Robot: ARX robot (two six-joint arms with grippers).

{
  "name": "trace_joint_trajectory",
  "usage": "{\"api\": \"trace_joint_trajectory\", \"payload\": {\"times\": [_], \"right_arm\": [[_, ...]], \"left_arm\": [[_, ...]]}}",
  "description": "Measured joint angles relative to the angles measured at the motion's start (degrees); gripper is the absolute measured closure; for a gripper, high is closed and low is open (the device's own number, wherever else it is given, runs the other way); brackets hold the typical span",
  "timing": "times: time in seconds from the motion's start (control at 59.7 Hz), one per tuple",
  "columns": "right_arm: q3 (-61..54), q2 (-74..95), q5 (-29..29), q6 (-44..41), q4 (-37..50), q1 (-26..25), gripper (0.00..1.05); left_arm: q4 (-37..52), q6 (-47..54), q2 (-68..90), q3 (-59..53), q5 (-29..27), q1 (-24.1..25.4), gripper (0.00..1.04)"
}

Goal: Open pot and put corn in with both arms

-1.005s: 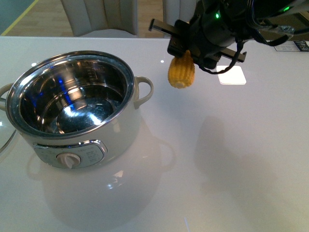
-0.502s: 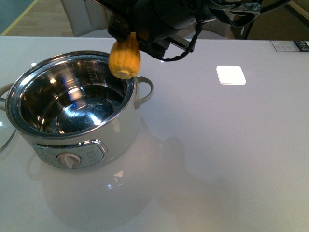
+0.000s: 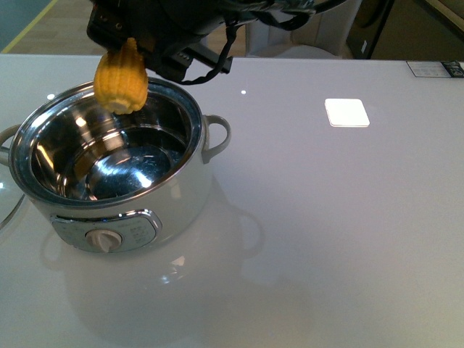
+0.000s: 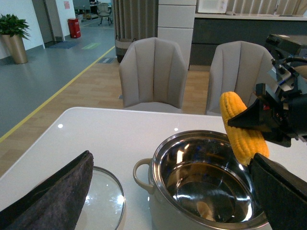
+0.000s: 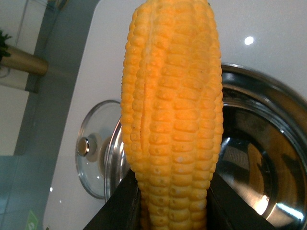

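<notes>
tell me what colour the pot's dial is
Cream; the dial shows best in the front view.

From the body camera we look forward and down across the white bench [image 3: 348,232], with the pot [image 3: 185,192] close at lower left. Our left wrist camera sits low by the bench, facing over the pot toward the chairs [image 4: 152,72] beyond. Our right wrist camera looks steeply down along the corn [image 5: 172,120], very near it, onto the pot and the glass lid [image 5: 93,148]. All three views share the pot; both wrist views share the glass lid.
</notes>
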Motion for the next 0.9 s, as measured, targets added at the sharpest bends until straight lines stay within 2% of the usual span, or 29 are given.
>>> {"api": "trace_joint_trajectory", "payload": {"times": [0.469,0.72,0.904], "right_arm": [[-2.67,2.51,-1.07,-0.81,-4.2,3.39,0.82],[1.38,5.77,-1.05,-0.76,-5.16,3.78,0.82],[1.53,5.92,-1.11,0.15,-3.5,3.61,0.52]], "left_arm": [[0.0,0.0,0.0,0.0,0.0,0.0,0.07],[0.0,0.0,0.0,0.0,0.0,0.0,0.07],[0.0,0.0,0.0,0.0,0.0,0.0,0.07]]}}
